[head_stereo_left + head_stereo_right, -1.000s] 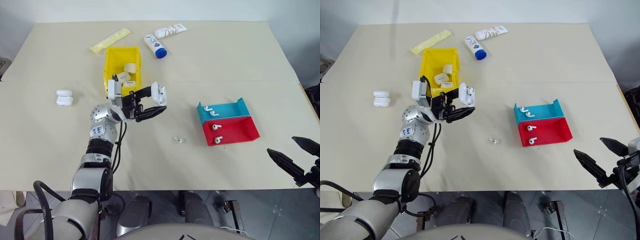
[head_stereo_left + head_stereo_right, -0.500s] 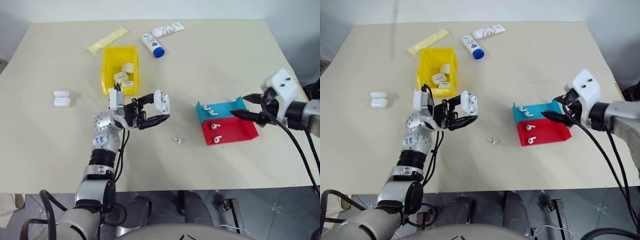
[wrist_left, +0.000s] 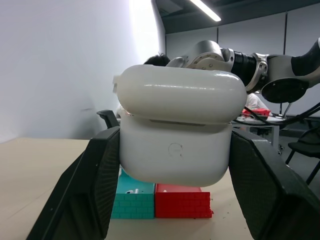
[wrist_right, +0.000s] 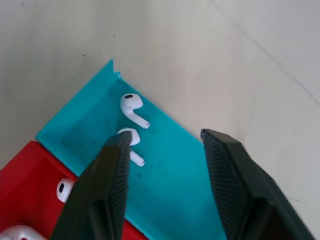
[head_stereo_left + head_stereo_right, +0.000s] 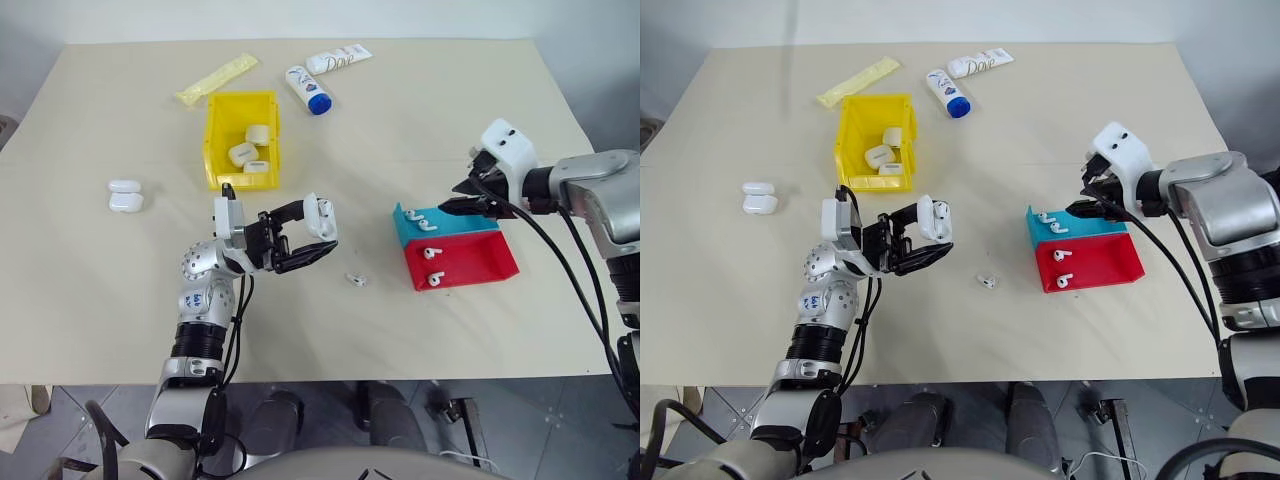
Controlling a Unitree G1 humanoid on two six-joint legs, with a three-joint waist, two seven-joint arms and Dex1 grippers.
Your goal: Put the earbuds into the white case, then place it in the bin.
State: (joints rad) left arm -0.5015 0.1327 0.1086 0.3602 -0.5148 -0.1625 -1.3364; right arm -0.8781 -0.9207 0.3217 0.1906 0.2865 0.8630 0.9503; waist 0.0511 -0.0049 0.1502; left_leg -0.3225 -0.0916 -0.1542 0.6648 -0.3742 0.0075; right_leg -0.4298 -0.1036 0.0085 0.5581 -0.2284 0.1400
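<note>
My left gripper [image 5: 318,230] is shut on the white case [image 5: 321,212] and holds it above the table's middle; in the left wrist view the case [image 3: 175,135] sits between both fingers [image 3: 95,185]. My right gripper [image 5: 450,207] hangs open over the blue tray [image 5: 470,218], with nothing between its fingers [image 4: 102,185]. Two earbuds [image 4: 132,106] lie in that tray, one partly behind a fingertip. Two more earbuds [image 5: 433,266] lie in the red tray [image 5: 480,262]. A single earbud [image 5: 356,280] lies loose on the table. The yellow bin [image 5: 215,140] stands at the back left.
Three white cases [image 5: 246,152] lie inside the bin. One more case sits at the far left. A white tube [image 5: 338,60], a blue-capped bottle [image 5: 310,90] and a yellow packet [image 5: 218,80] lie along the back edge.
My right arm swung in from the lower right to above the blue tray, and its fingers narrowed. The left gripper drew back slightly with the case.
</note>
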